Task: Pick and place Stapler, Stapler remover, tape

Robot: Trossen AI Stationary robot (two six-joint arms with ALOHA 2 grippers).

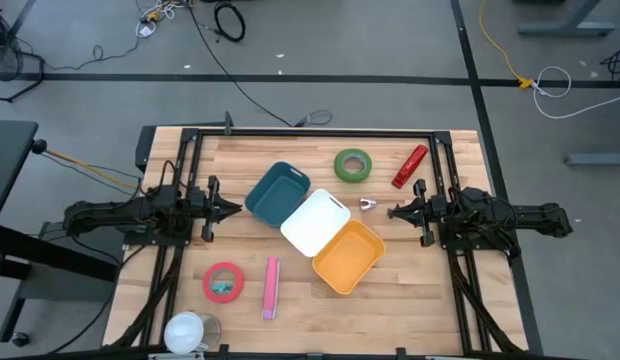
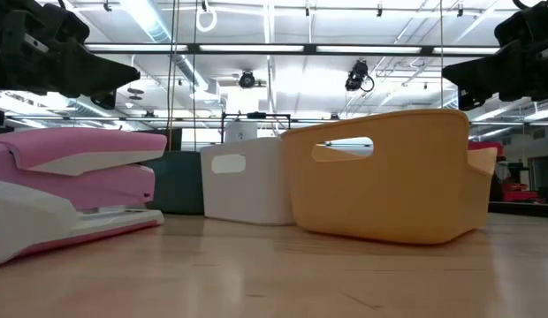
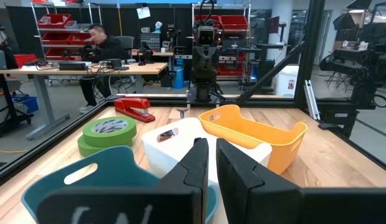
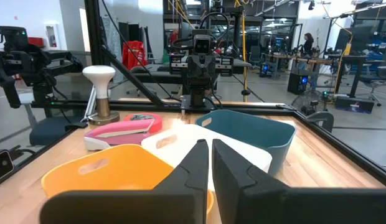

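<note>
Three bins are being flanked by left gripper (image 1: 233,209) and right gripper (image 1: 392,212), fingers together, nothing held. Red stapler (image 1: 409,167) lying upper right: rigid, weighty, best gripped across body. Green tape (image 1: 353,165) beside it: light, stiff. Stapler remover (image 1: 368,204) at centre: small, slippery.

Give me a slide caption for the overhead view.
Three bins lie diagonally between both idle arms; green tape and red stapler wait behind them.

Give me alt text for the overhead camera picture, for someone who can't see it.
Three bins, teal, white and orange, sit diagonally mid-table between the left gripper and right gripper, both shut and empty. Green tape and a red stapler lie behind; red tape and a pink stapler in front.
</note>
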